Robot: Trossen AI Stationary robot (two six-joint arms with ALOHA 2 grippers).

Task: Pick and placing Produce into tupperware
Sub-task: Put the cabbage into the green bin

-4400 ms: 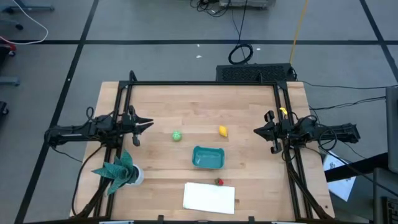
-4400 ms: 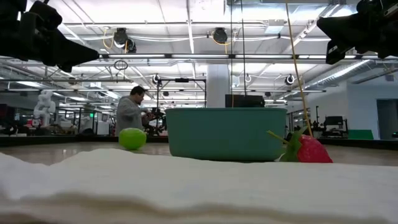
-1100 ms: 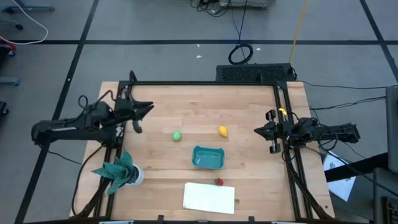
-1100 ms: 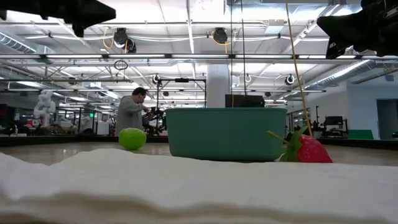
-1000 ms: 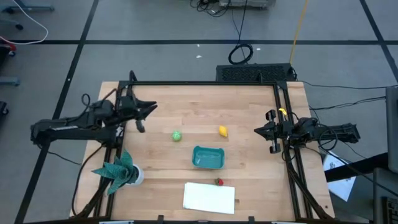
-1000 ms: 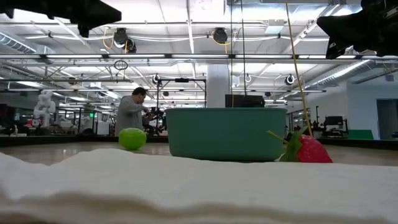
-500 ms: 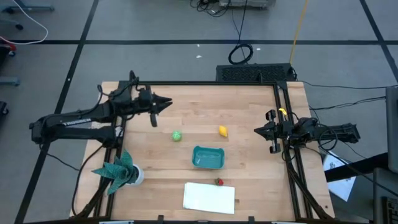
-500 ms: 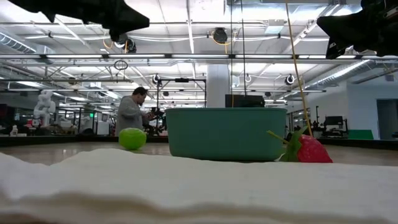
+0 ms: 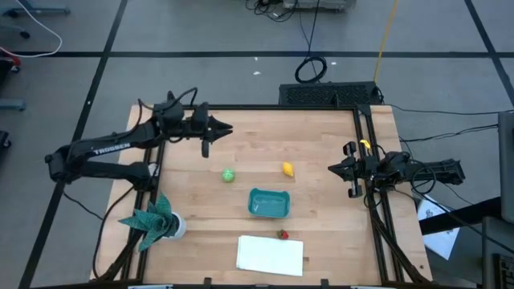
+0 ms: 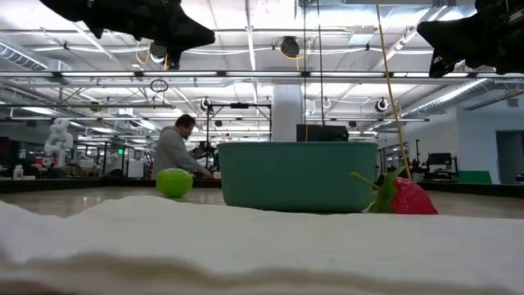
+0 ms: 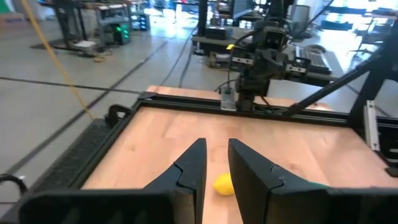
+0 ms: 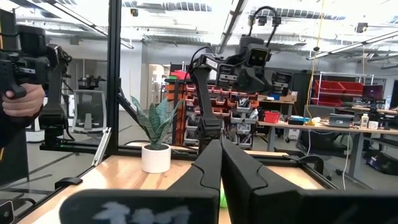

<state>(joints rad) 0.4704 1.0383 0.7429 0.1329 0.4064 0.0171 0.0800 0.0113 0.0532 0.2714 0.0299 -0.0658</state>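
The green round piece (image 9: pixel 229 174), the yellow lemon (image 9: pixel 287 168) and the small red strawberry (image 9: pixel 283 234) lie apart on the wooden table. The teal tupperware (image 9: pixel 268 203) stands between them, with nothing in it. In the low view the green piece (image 10: pixel 174 182), the tupperware (image 10: pixel 297 176) and the strawberry (image 10: pixel 405 197) stand in a row. My left gripper (image 9: pixel 228 129) hovers high near the table's far left, beyond the green piece, slightly open and empty; its wrist view shows the lemon (image 11: pixel 224 184) between the fingers. My right gripper (image 9: pixel 332 168) waits shut at the right, level with the lemon.
A teal leafy plant in a white pot (image 9: pixel 157 218) stands at the near left. A flat white rectangle (image 9: pixel 271 254) lies at the near edge beside the strawberry. Black frame rails (image 9: pixel 265 107) run along the far and side edges. A person's hand (image 12: pixel 18 93) shows beyond the table.
My left gripper has swung from the table's left edge toward the far edge and the right, staying high above the table. The produce and the tupperware have kept still.
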